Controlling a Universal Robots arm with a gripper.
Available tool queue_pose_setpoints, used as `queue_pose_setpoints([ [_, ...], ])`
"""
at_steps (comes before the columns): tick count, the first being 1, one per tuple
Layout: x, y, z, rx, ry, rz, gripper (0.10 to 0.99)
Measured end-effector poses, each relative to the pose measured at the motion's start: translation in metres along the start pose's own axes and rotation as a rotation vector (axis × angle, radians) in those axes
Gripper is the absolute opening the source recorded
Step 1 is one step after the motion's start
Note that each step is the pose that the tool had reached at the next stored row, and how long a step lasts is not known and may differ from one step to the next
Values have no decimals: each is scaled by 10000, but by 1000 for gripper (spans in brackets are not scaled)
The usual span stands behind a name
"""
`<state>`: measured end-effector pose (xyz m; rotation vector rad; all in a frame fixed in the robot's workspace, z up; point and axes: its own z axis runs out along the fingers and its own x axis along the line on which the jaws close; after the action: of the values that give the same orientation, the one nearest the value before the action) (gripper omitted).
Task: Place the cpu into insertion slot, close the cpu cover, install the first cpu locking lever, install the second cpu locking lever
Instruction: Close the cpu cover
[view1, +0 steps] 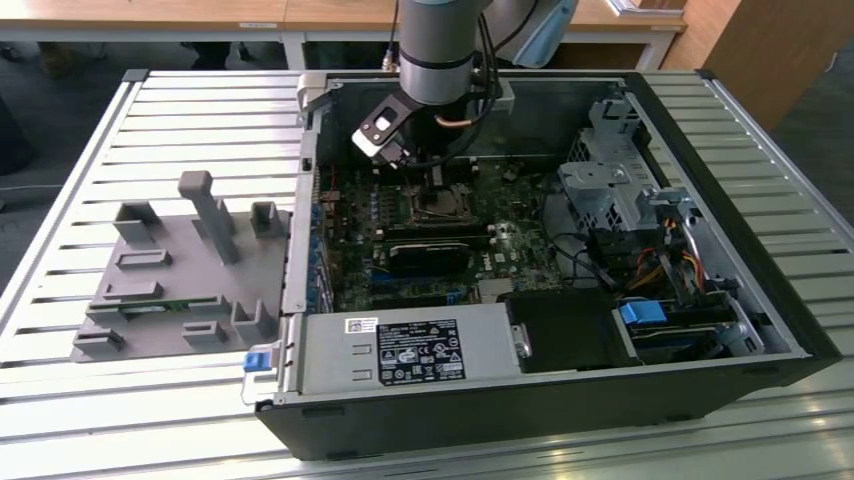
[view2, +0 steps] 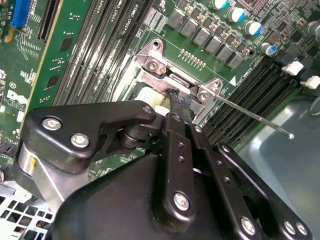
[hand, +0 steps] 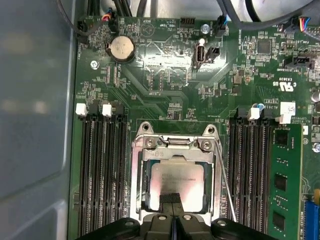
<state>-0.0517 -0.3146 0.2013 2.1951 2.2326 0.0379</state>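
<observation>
The gripper has its 2 black fingers brought together with nothing visible between them. The tips rest on or just above one edge of the socket; I cannot tell whether they press down.

In the exterior view, nearest the camera, a labelled power supply sits in the open computer case. A grey fixture plate lies on the slatted table at the exterior view's left. Farther in is the green motherboard, then the insertion slot directly under the arm.

The cpu lies flat in that slot. Its silvery top shows through the window of the cpu cover, which appears folded down over it. In the second wrist view, 1 thin wire locking lever angles up off the board, unlatched.

The chip looks light and rigid, and probably fragile underneath, so once seated it is better left alone. The cover is thin sheet metal, likely springy, and would take a push on its frame rather than on the chip. The lever is a slim, smooth, stiff wire that could slip from flat pads. Its free end would likely give the most leverage, and it would probably resist more as it loads.
</observation>
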Motion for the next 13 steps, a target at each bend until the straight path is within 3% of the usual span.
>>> queue_pose_setpoints([
  [6, 0, -3, -1, 1, 0, 1, 106],
  [10, 1, -2, -66, 1, 0, 1, 106],
  [13, 1, 23, -71, 1, 1, 1, 106],
])
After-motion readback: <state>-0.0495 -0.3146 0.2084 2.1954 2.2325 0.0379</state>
